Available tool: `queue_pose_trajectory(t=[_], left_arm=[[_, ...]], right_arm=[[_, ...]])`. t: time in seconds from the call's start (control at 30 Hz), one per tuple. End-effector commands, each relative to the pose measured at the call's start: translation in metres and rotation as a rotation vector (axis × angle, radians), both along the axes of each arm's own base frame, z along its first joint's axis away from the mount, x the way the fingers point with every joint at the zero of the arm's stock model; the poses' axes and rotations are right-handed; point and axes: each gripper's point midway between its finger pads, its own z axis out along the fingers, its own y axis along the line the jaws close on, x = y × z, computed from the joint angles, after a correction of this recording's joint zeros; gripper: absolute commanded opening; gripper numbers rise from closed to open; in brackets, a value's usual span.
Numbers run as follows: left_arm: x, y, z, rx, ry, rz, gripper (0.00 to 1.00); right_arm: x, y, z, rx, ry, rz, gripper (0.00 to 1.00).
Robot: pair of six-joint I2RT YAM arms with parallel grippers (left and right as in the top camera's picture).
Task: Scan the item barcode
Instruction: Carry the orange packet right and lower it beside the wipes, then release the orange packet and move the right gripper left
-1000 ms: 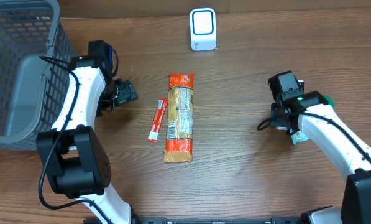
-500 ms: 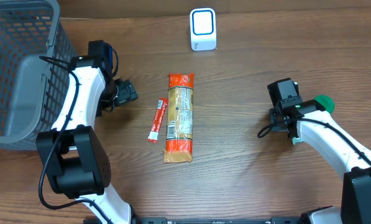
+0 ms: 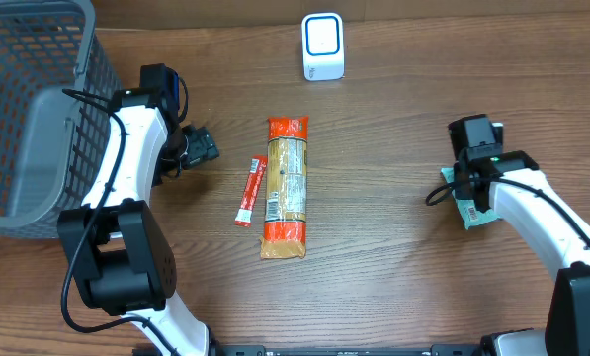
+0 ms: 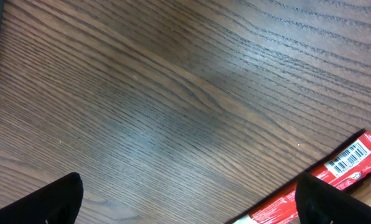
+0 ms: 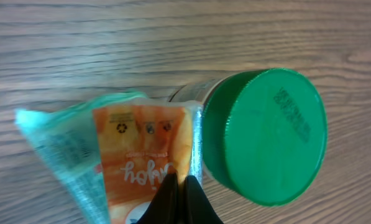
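Seen from overhead, the left gripper hangs beside the mesh basket with its jaws spread wide. It is just left of a red stick sachet and a long orange-ended packet, which lie side by side in the middle of the wooden table. The white barcode scanner stands at the far edge. The right arm covers a teal pouch — only a corner shows. The left wrist view has bare wood between the black fingertips and the sachet's barcode end at lower right. The right wrist view shows the right gripper pinched shut, tips over the pouch's orange label — touching or not, I cannot tell — with a separate tub's green cap alongside.
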Motion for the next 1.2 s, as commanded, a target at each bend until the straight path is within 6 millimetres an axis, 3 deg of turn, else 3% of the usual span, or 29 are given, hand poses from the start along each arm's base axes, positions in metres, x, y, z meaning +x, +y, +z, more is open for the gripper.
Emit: queue_pose_trajectory(t=[0.0,0.13,0.43,0.5,0.57,0.63,0.8,1.07,1.17], left_arm=[[0.001,0.0,0.006,0.008,-0.015,-0.029,1.0],[0.001,0.0,0.007,0.008,-0.016,-0.028,1.0],[0.001,0.0,0.006,0.008,-0.015,-0.028,1.0],[0.001,0.0,0.007,0.009,-0.015,-0.028,1.0],[0.001,0.0,0.007,0.009,-0.015,-0.029,1.0],[0.001,0.0,0.006,0.008,-0.015,-0.028,1.0],[0.001,0.0,0.007,0.009,-0.015,-0.028,1.0],[0.001,0.0,0.007,0.009,-0.015,-0.028,1.0],[0.001,0.0,0.006,0.008,-0.015,-0.028,1.0]], right_arm=[[0.009,-0.002,0.011,0.049,-0.046,-0.014,0.04],[0.009,0.009,0.006,0.101,-0.016,0.053,0.04],[0.008,0.012,0.005,0.12,-0.01,0.059,0.04],[0.008,0.013,0.004,0.123,-0.009,0.059,0.12],[0.008,0.013,0.005,0.122,-0.01,0.059,0.46],[0.008,0.013,0.005,0.122,-0.01,0.059,0.6],[0.012,0.015,0.005,0.139,-0.028,0.061,0.65],[0.047,0.081,0.017,0.498,-0.166,0.174,0.68],[0.051,0.116,0.028,0.74,-0.194,0.142,0.69]])
